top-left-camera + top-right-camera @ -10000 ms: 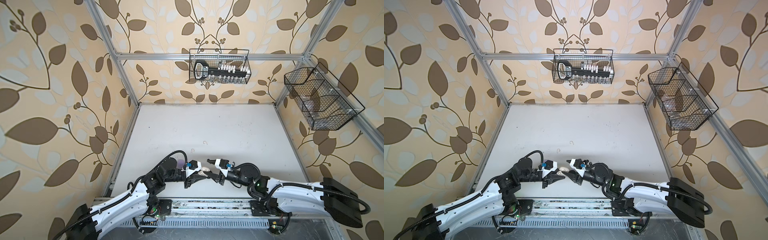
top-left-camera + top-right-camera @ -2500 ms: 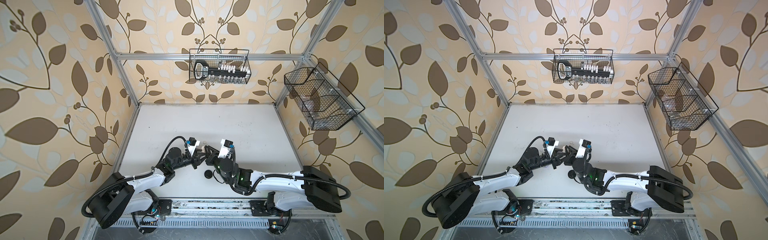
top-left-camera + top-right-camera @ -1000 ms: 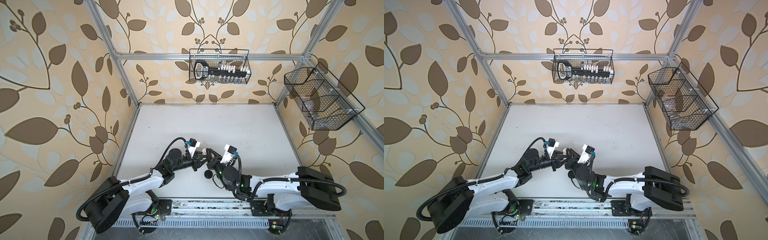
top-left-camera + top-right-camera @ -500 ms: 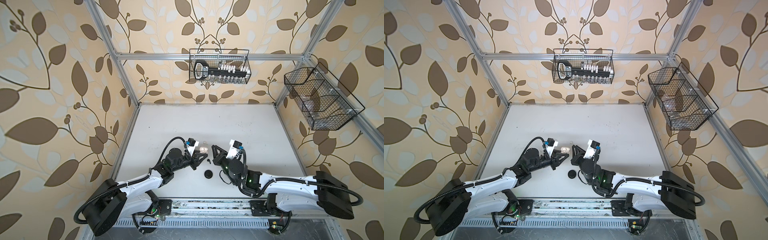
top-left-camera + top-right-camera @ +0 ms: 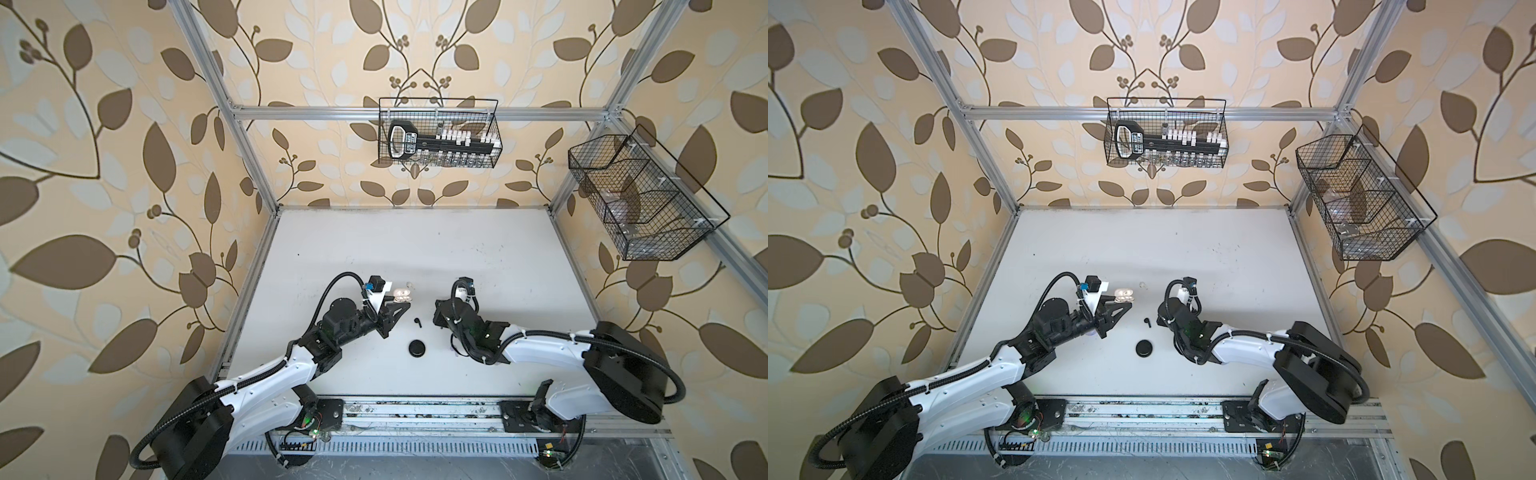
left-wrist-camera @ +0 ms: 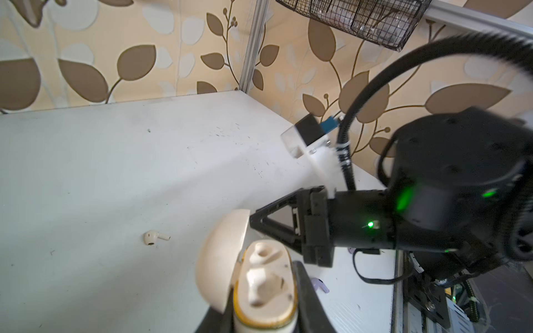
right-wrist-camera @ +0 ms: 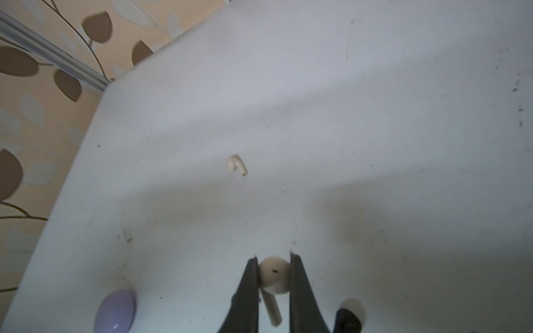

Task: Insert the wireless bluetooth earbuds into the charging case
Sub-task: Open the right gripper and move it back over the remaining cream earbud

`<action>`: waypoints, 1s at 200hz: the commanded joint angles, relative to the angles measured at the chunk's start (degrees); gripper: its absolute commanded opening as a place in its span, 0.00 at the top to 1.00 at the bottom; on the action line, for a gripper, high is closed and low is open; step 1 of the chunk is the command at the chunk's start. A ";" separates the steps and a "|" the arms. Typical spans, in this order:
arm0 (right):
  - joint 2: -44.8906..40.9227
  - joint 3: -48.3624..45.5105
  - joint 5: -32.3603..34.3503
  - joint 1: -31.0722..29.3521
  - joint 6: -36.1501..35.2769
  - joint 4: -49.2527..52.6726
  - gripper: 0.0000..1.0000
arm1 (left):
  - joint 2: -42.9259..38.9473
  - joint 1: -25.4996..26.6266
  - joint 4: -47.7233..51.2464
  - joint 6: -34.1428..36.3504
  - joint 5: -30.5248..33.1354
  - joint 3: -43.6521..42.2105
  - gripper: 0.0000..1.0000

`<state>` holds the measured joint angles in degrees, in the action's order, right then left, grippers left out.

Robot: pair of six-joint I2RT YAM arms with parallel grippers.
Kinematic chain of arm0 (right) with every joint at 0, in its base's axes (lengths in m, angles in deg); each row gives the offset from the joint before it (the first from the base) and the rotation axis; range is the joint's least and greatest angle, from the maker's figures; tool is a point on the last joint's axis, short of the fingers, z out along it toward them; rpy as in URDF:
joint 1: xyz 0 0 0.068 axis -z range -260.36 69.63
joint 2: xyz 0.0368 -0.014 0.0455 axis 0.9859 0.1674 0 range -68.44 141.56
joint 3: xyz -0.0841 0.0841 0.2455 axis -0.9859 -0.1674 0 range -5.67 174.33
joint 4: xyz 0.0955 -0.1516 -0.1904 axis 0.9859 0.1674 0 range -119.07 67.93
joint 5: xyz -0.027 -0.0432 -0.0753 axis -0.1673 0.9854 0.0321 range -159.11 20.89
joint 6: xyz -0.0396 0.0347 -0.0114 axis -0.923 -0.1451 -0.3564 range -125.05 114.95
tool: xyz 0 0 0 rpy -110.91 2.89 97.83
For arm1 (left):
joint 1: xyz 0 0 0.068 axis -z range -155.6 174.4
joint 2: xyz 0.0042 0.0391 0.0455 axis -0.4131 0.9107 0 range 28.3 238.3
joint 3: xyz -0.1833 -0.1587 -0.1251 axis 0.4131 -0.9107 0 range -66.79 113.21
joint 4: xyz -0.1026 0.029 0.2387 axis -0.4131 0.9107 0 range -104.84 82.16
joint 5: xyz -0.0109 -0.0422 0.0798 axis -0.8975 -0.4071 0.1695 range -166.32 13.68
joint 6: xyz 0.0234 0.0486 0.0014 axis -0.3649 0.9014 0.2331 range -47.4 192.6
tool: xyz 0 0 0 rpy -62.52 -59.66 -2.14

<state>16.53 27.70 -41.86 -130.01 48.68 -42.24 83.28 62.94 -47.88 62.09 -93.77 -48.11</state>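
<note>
My left gripper [image 6: 266,302] is shut on a cream charging case [image 6: 265,285] with its lid swung open and both seats empty; in both top views the case [image 5: 402,295] [image 5: 1124,296] sits at that gripper's tips [image 5: 395,307]. In the right wrist view my right gripper [image 7: 274,258] is shut on a white earbud [image 7: 274,276], stem pointing back toward the wrist. In a top view this gripper [image 5: 439,312] hangs to the right of the case, apart from it. A second white earbud [image 5: 409,284] [image 6: 153,237] [image 7: 236,165] lies loose on the table [image 5: 478,249] beyond the case.
A black earbud [image 5: 417,321] [image 5: 1147,321] lies between the grippers, with a round black case [image 5: 417,348] [image 5: 1144,348] nearer the front. A lavender case [image 7: 115,311] and a lavender earbud [image 6: 320,284] lie near the arms. Wire baskets [image 5: 438,133] [image 5: 640,199] hang on the walls.
A second ago the two grippers were tip to tip over the case. The right gripper has since drawn back to the right with the white earbud; the left has moved too, still holding the case.
</note>
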 commanded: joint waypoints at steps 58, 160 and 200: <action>13.36 11.27 -8.08 2.79 -3.42 11.87 0.87 | -11.15 -0.39 4.97 2.82 2.11 -2.42 1.00; 9.42 25.98 -8.29 3.39 -14.08 44.72 0.42 | -17.00 -0.40 9.44 4.19 -2.06 -2.27 1.00; 15.17 32.47 -13.76 7.21 -23.48 54.27 0.45 | -17.77 -0.40 15.57 9.60 -3.82 -2.27 1.00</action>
<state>27.50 57.82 -51.46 -125.23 32.70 0.50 66.51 62.94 -35.79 66.55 -94.62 -50.91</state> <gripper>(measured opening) 0.567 0.250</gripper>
